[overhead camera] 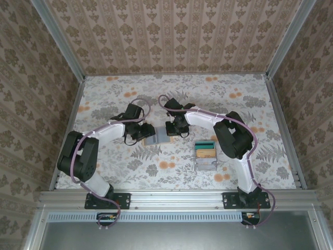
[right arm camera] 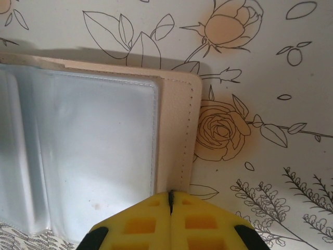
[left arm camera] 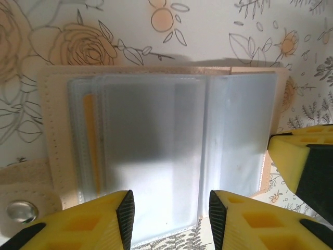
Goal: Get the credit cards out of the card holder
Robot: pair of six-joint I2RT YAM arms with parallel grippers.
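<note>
Between the half-parted left fingers [left arm camera: 99, 219] lies the card holder [left arm camera: 156, 130], right fingers [right arm camera: 145, 224] closed at its edge.

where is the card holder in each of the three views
top external: card holder near the picture's centre.
left wrist: open across the middle, clear sleeves up, left fingers at its near edge.
right wrist: left half, tan stitched edge toward centre.
shared landmark: the shut right fingers at that tan edge, also yellow at the left wrist view's right rim.
</note>
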